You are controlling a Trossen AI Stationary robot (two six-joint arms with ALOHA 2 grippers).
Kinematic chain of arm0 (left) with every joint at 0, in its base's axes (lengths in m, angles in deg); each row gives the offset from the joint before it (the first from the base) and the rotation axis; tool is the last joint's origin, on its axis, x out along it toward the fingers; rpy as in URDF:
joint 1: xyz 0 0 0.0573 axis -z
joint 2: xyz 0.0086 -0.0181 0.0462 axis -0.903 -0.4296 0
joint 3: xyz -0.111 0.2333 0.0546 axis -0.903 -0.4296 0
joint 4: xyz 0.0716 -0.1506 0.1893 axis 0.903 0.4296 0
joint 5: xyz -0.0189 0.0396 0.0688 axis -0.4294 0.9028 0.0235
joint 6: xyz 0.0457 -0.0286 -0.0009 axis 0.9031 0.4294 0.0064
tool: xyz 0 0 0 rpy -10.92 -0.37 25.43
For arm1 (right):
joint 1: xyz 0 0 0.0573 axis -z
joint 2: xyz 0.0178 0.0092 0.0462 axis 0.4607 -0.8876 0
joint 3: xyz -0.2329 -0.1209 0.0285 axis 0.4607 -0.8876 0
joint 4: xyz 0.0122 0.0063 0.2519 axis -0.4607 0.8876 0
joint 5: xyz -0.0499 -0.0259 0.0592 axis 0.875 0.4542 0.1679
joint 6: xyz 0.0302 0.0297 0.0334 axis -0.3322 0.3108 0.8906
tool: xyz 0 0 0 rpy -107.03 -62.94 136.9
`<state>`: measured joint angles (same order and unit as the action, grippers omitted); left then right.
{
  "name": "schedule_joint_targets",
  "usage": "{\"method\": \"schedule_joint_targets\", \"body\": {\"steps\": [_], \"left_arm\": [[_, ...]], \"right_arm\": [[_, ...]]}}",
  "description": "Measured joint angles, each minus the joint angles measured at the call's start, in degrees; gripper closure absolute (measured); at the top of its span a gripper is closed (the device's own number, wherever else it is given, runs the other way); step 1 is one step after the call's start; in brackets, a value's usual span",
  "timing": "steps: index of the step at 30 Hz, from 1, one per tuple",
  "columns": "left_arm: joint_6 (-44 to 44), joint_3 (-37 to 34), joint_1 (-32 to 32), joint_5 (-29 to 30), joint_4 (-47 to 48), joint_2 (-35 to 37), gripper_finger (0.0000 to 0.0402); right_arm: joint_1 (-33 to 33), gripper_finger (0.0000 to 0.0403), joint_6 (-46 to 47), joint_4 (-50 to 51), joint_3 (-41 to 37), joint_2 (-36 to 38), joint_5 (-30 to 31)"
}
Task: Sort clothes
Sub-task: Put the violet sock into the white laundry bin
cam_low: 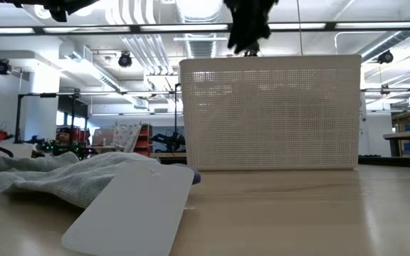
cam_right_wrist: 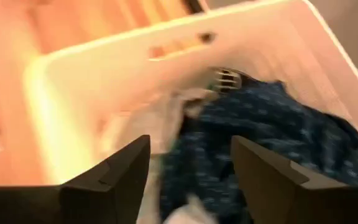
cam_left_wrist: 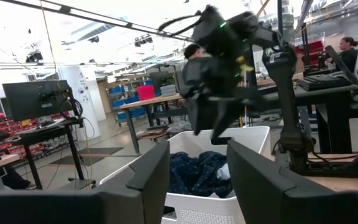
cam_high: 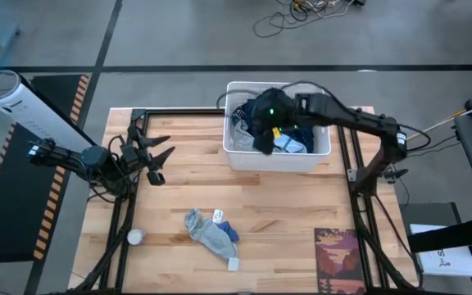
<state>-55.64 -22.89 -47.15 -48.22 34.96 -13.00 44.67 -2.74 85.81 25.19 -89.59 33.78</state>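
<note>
White basket (cam_high: pixel 244 156) under right end effector (cam_right_wrist: pixel 188 171), fingers apart, seemingly empty; left end effector (cam_left_wrist: pixel 197 171) apart

Bin (cam_high: pixel 240 156) sits at the back of the surface (cam_high: pixel 285 205), clothes (cam_high: pixel 289 139) inside it. Right hand (cam_high: pixel 262 141) hangs over the bin's contents; left hand (cam_high: pixel 156 156) is well left of the bin. Sock pile (cam_high: pixel 210 233) lies in front of the bin, mat (cam_high: pixel 338 256) in front and to its right.
</note>
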Motion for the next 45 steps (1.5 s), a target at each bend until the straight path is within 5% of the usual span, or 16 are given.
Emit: {"method": "schedule_joint_targets", "body": {"steps": [7,19,27,38,45], "left_arm": [[-0.02,0.0,0.0,0.0,0.02,0.0,0.0246],[-0.07,0.0,0.0,0.02,-0.01,0.0,0.0255],[-0.07,0.0,0.02,0.0,-0.03,0.0,0.0262],[-0.07,0.0,0.02,0.0,0.0,0.0,0.0244],[-0.07,0.0,0.02,0.0,-0.04,0.0,0.0244]], "right_arm": [[-11.34,0.0175,0.09,-1.12,1.35,0.1,-2.8],[-27.36,0.0203,7.26,-16.05,-6.8,-6.07,-10.25],[-28.74,0.0193,12.51,-18.24,-8.05,-16.06,-10.66],[-28.22,0.0173,13.62,-27.96,-7.83,-28.42,-26.1],[-27.14,0.0183,14.16,-28.96,-7.57,-30.88,-26.2]]}}
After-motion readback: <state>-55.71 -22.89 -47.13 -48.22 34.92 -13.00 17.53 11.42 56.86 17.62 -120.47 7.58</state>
